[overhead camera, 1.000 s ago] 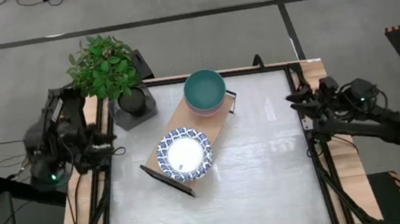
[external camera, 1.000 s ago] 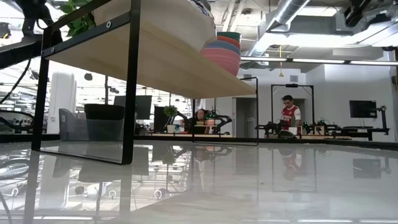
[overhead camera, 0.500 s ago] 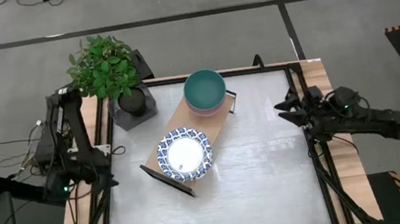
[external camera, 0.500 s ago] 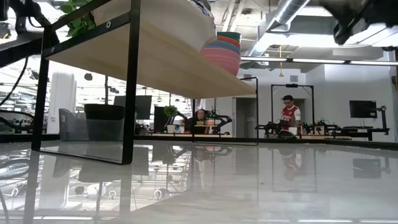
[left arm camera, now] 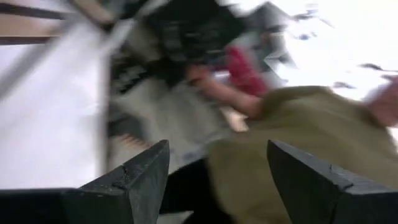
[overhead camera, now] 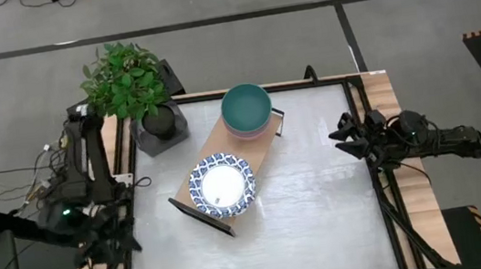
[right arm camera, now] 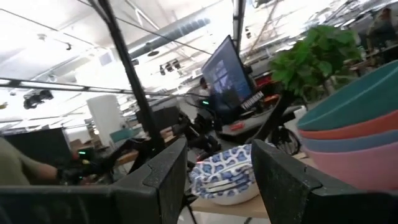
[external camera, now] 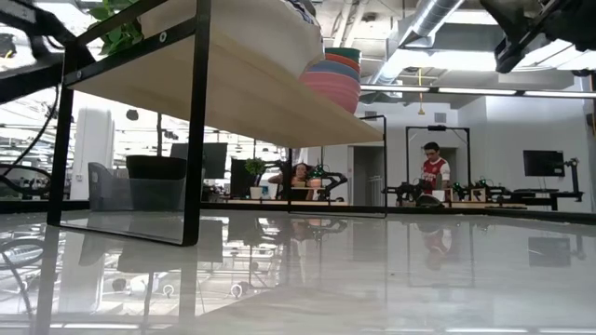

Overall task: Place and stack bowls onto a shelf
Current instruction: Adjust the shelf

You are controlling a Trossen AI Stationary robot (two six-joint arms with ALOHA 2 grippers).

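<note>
The shelf (overhead camera: 241,153) lies slantwise on the table, a light-wood board on black frame ends. On its far end sits a stack of plain bowls, teal on top (overhead camera: 246,106), with red, blue and pink below (right arm camera: 348,140). On its near end rests the stack of white dishes with blue patterned rims (overhead camera: 222,184) (right arm camera: 225,173). My right gripper (overhead camera: 343,133) (right arm camera: 217,180) is open at the table's right edge, level and facing the shelf. My left gripper (left arm camera: 217,180) is open, off the table's left edge by the left arm (overhead camera: 81,186).
A potted plant (overhead camera: 129,84) stands at the table's far left corner beside the shelf. Bare tabletop (overhead camera: 314,208) lies between the shelf and the right arm. In the low view the shelf board (external camera: 233,88) looms close. People are in the room behind (external camera: 431,167).
My left arm has swung back off the table's left side toward the near edge, turning as it went. My right arm has drawn in along the right edge, its gripper tipping level toward the shelf. Bowls, dishes and shelf have stayed put.
</note>
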